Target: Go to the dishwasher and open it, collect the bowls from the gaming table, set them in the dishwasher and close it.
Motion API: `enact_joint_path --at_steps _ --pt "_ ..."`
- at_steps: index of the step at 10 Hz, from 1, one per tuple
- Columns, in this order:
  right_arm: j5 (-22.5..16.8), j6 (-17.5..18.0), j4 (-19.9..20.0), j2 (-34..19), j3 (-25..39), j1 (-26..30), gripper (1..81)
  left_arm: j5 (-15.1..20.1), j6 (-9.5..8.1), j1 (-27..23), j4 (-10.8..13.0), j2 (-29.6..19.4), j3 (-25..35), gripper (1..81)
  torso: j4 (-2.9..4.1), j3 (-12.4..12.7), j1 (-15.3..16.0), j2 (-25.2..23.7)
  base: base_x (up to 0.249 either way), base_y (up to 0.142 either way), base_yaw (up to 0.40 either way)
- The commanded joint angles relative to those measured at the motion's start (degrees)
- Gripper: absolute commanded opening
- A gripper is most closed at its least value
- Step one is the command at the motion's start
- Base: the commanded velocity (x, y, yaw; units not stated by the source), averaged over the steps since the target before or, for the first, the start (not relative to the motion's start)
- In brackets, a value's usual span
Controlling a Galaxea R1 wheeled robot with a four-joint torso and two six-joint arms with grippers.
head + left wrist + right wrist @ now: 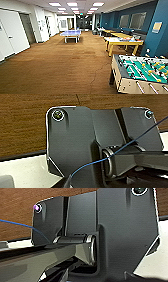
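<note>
Head view, wide carpeted hall. The gaming table (141, 72), a table-football unit with a green field and rods, stood at the lower right of the frame, cut off by the right and bottom edges. Beyond it, at mid right, a yellow-framed desk (122, 42) carried small coloured items too blurred to identify as bowls. A blue ping-pong table (71, 33) occupied the upper centre; white doors (11, 35) lined the left. No dishwasher was apparent, so the task appeared at an early or transit stage, with collection and loading seemingly outstanding. Wrist views presented dark mounting plates above brown floor; whether either tool was open or holding anything could not be told.
</note>
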Motion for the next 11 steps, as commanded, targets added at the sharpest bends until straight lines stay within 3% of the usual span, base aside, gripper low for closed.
enact_joint_path --at_steps 1,11 --pt "-2.9 -0.5 -0.4 0.4 0.5 2.3 81.1 2.9 0.14 -2.5 -0.5 -0.2 -0.1 81.1 0.0 0.0 0.0 0.0 0.133 0.0 0.0" --pt "-3.0 -0.6 -0.5 0.6 0.5 2.5 81.1 2.9 0.23 -2.4 -0.4 -0.2 -0.1 81.1 0.0 0.0 0.0 0.0 0.141 0.0 0.0"
